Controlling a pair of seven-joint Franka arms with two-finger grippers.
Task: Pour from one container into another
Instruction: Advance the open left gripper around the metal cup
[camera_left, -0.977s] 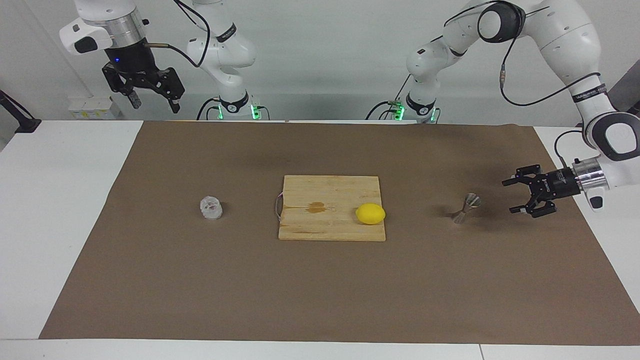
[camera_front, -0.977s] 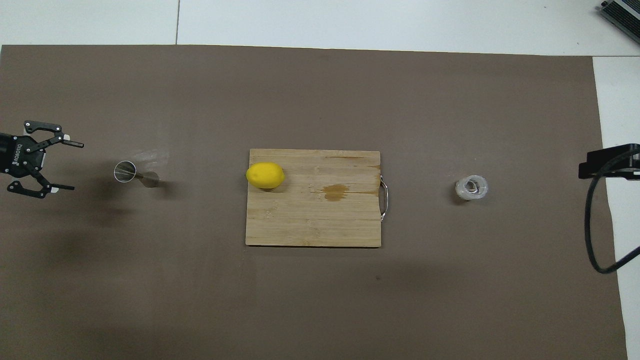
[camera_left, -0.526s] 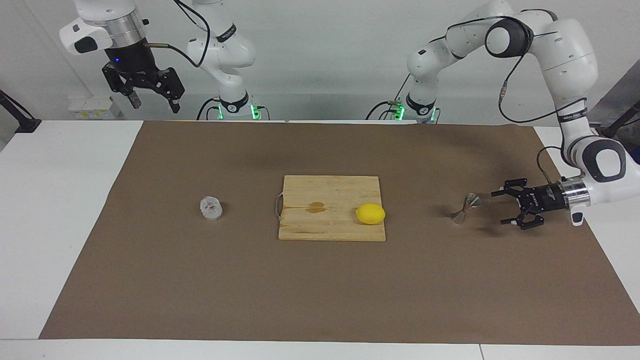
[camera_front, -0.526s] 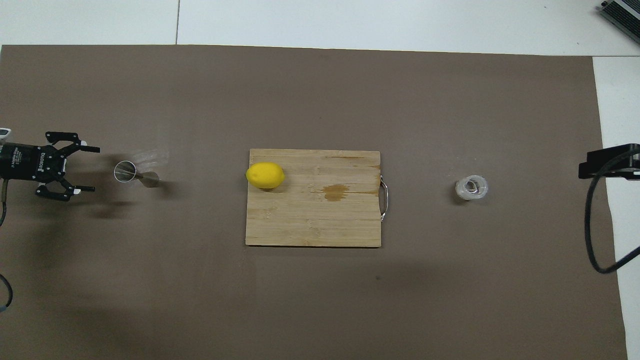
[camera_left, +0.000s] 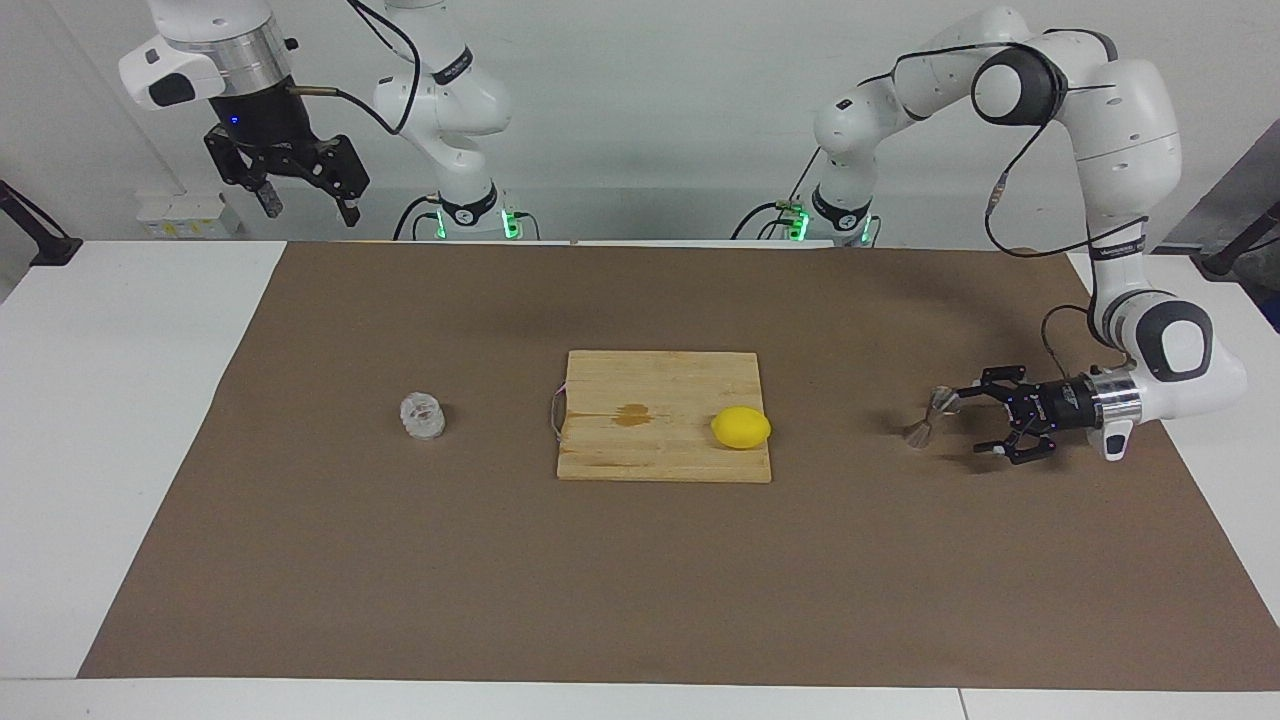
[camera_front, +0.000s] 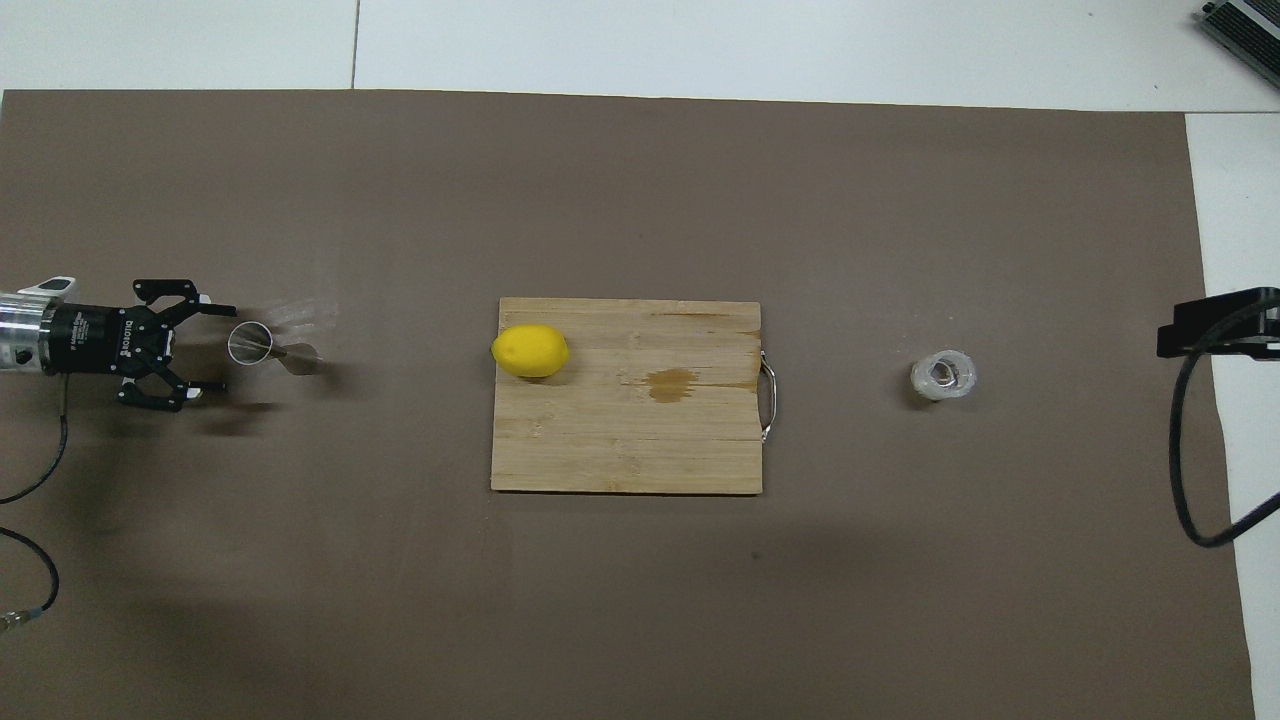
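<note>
The clear faceted glass cup (camera_left: 422, 416) (camera_front: 942, 375) stands on the brown mat toward the right arm's end. Toward the left arm's end stands the steel hourglass jigger (camera_left: 930, 415) (camera_front: 265, 346), upright. My left gripper (camera_left: 973, 421) (camera_front: 224, 347) lies level and low over the mat, pointing at the jigger. It is open, and its fingertips stop just short of the jigger with nothing between them. My right gripper (camera_left: 312, 210) waits open, high above the table's edge by its base, well away from the cup.
A wooden cutting board (camera_left: 660, 380) (camera_front: 620, 450) lies mid-mat between the two containers, with a small stain and a metal handle on the cup's side. A yellow lemon (camera_left: 741, 427) (camera_front: 530, 351) rests on its corner nearest the jigger.
My left gripper has come down and slid toward the jigger, from well short of it to just off its rim. The right arm, cup, jigger and lemon have not moved.
</note>
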